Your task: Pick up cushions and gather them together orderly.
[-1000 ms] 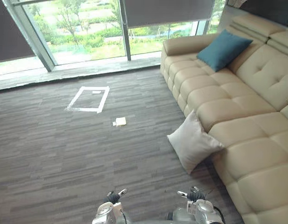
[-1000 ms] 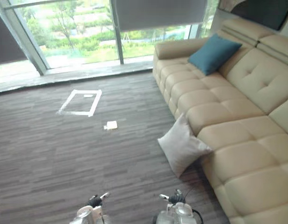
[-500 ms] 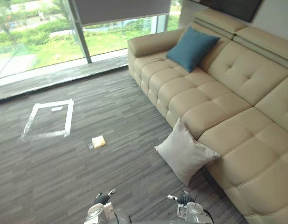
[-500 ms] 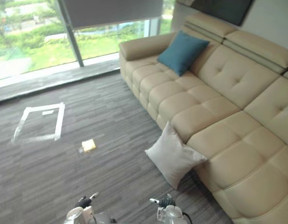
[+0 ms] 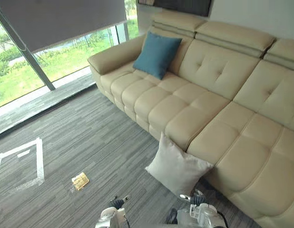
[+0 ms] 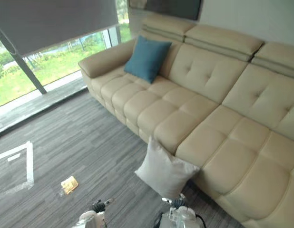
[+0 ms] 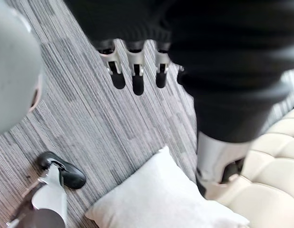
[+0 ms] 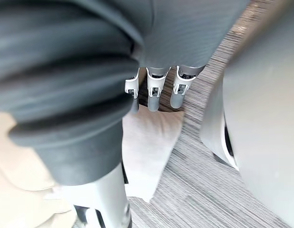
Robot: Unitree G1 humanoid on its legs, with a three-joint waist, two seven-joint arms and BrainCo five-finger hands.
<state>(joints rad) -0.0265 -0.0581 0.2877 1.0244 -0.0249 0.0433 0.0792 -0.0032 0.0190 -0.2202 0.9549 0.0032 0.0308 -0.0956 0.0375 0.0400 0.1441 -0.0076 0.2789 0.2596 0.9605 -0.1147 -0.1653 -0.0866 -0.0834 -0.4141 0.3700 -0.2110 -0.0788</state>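
- Pale grey cushion (image 5: 178, 167) stands on one edge on the grey carpet (image 5: 104, 142), tilted back so that its top corner leans on the front of the sofa (image 5: 218, 118), about midway along the seat.
- We see it ahead of both hands and touching neither. It lies just beyond the right hand (image 8: 154, 90), and ahead and to the right of the left hand (image 7: 136, 71).
- In the right wrist view the fingers (image 8: 182, 88) hang straight and relaxed and hold nothing. The cushion shows past their tips, apart from them, down on the carpet.
- In the left wrist view the fingers (image 7: 161, 71) are likewise straight and slack, with the thumb off to one side and nothing between them. A corner of the cushion shows beyond, clear of the dark tips.
- We find the teal cushion (image 5: 156, 53) propped upright against the sofa's backrest at the far end, beside the armrest and well apart from the pale one.
- We take the sofa for beige tufted leather. It runs long from the window end towards our right.
- On the carpet to our left lies a small yellowish flat object (image 5: 81, 180). Further left is a tape square (image 5: 40, 161) outlined in white. Both are well apart from the cushions.
- Beyond the carpet a tall window (image 5: 23, 76) looks onto greenery, with a grey blind (image 5: 56, 19) drawn partway down.
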